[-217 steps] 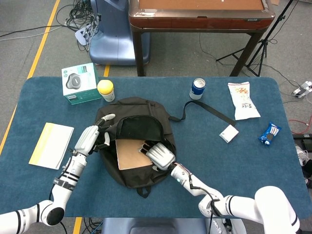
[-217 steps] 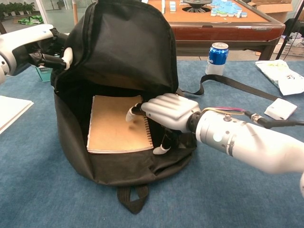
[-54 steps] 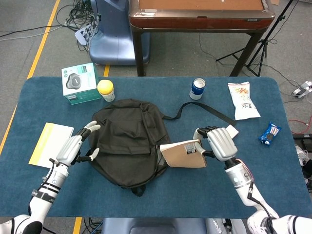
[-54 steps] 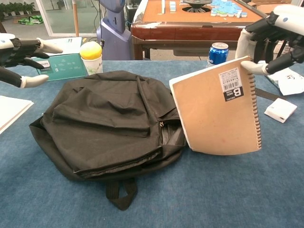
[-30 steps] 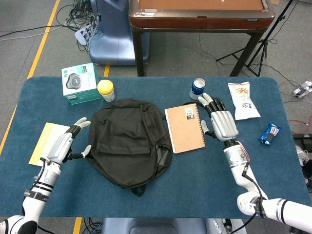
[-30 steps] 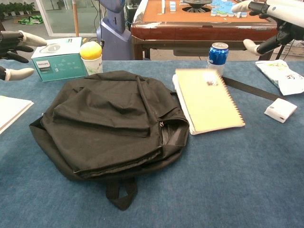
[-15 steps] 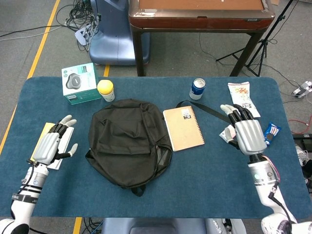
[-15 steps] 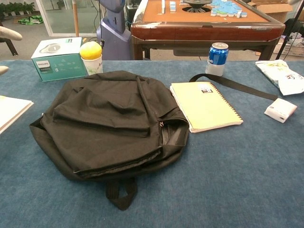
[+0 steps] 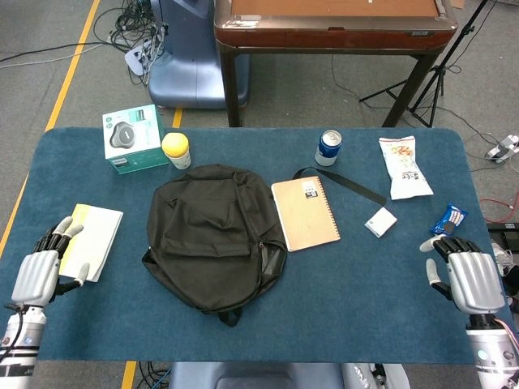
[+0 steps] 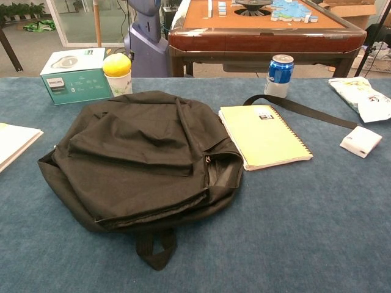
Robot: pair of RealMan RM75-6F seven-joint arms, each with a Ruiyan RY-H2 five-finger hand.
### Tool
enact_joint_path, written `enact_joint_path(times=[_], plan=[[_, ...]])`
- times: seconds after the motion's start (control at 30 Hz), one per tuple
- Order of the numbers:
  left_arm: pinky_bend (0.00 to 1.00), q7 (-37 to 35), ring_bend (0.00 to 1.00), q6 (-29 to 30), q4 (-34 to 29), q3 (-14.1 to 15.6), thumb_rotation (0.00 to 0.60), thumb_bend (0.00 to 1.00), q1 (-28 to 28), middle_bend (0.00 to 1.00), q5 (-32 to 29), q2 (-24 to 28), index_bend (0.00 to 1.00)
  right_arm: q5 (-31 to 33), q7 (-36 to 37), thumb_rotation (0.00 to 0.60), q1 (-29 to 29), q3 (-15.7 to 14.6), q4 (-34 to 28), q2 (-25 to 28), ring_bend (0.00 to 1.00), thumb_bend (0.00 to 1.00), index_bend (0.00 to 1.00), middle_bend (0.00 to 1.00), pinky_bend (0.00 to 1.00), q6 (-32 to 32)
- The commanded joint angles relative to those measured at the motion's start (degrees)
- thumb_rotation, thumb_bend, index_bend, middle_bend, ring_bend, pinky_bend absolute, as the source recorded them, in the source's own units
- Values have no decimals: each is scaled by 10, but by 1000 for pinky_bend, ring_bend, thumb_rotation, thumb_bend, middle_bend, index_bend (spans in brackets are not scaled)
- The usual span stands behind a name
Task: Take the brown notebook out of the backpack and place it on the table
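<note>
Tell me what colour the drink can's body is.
Blue, with a silver top; the drink can shows best in the chest view.

A flat brown spiral-bound notebook (image 9: 305, 213) is lying on the blue-covered desk (image 9: 349, 300), just beside a slumped black fabric backpack (image 9: 215, 235). I am holding my left robot hand (image 9: 36, 271) and right robot hand (image 9: 470, 279) empty, fingers apart, at the desk's opposite ends.

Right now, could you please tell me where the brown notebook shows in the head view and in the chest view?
Head view: the brown notebook lies flat on the table, right of centre, beside the black backpack.
Chest view: the notebook lies right of centre, beside the backpack.
Shared landmark: the blue can stands just beyond its far end.
</note>
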Motion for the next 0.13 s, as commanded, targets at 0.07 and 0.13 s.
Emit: enact_joint_path(times=[0.07,0.13], plan=[[90,8,37,30,-9,12,600,341,26,40,9,-5,175,-9,28,600,-21,-10,15,-4,342,541,450,400,401,9],[90,11,38,40,-14,16,600,341,36,40,14,-7,177,-15,44,600,-25,-12,21,-4,342,541,453,400,401,7]])
